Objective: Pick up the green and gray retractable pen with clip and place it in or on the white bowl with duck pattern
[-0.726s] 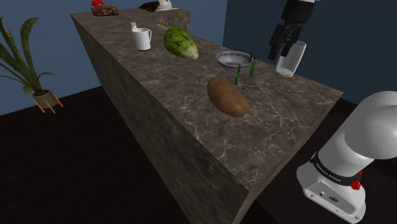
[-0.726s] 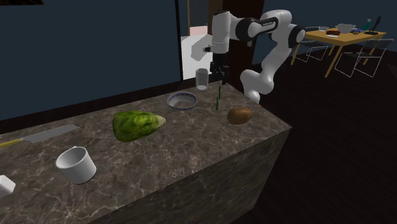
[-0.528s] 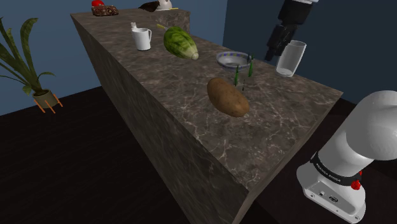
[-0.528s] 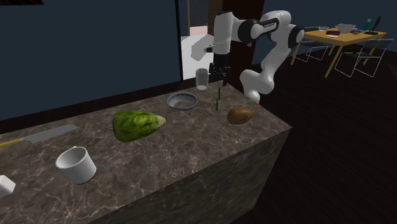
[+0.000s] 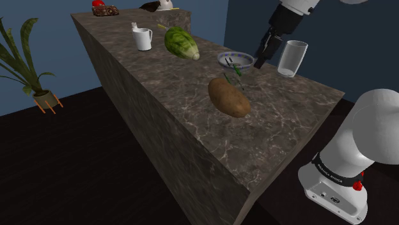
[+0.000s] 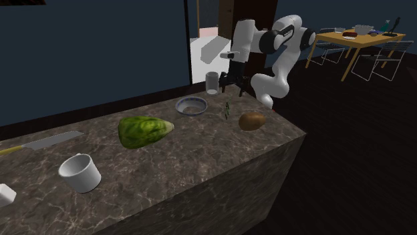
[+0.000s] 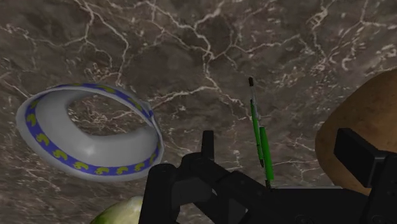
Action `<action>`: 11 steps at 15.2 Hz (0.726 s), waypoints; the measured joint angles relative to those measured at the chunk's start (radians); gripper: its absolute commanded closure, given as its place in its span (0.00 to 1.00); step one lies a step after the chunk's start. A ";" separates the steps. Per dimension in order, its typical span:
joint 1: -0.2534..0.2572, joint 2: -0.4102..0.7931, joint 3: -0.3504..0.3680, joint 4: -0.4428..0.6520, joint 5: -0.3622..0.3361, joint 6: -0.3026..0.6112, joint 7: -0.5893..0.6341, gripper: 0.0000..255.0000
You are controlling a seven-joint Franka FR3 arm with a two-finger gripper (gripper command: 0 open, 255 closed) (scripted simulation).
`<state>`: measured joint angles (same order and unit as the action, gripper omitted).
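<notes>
Two black fingers of the claw are standing spread and gripping nothing, while the green and gray pen is resting untouched on the marble table just below and ahead of them. The pen is sitting outside the white bowl with its blue, duck-marked rim, in the strip between that bowl and a brown potato. Its long axis is pointing away from the claw, dark tip farthest, so the fingers are flanking the barrel. Whether it is lying fully flat cannot be told. From the shoulder view, the white arm is slanting down from above, its claw hovering beside a clear glass, a little above the pen. A drop onto the barrel looks like the next requirement.
</notes>
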<state>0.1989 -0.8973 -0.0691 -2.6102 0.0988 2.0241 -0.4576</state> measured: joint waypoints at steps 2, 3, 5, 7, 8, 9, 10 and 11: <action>0.004 0.007 0.002 -0.021 0.003 0.031 -0.004 0.00; 0.005 0.011 0.003 -0.031 0.004 0.045 -0.005 0.00; 0.007 0.019 0.004 -0.045 0.006 0.068 -0.006 0.00; 0.007 0.022 0.003 -0.047 0.006 0.073 -0.007 0.00; 0.007 0.022 0.003 -0.048 0.006 0.074 -0.007 0.00; 0.007 0.022 0.003 -0.048 0.006 0.074 -0.008 0.00; 0.007 0.022 0.003 -0.048 0.006 0.074 -0.008 0.00; 0.007 0.022 0.003 -0.048 0.006 0.074 -0.008 1.00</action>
<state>0.2061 -0.8751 -0.0661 -2.6583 0.1049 2.0985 -0.4652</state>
